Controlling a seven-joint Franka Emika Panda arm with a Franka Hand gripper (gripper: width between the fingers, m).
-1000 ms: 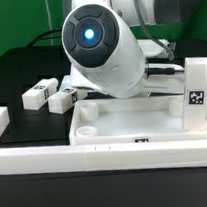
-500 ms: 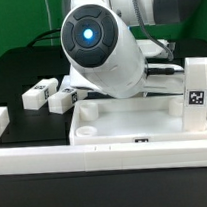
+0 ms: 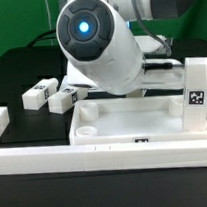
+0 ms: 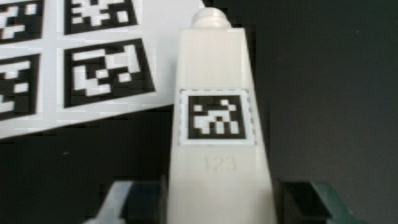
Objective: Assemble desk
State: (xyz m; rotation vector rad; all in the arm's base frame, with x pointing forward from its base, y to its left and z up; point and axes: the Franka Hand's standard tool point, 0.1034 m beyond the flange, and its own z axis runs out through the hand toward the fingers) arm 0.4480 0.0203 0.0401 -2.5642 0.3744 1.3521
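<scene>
Exterior view: a first loose leg (image 3: 36,94) and a second loose leg (image 3: 61,97) lie at middle left on the table (image 3: 15,78). The arm (image 3: 98,47) fills the centre. The desk panel (image 3: 133,119) rests at lower centre, its sockets (image 3: 85,126) facing up to receive legs, with an upright leg (image 3: 195,85) at its corner on the exterior view's right. Wrist view: the gripper (image 4: 217,200) clamps a third leg (image 4: 217,90) by its sides, with the marker board (image 4: 71,60) behind, presumably to carry it to a socket.
</scene>
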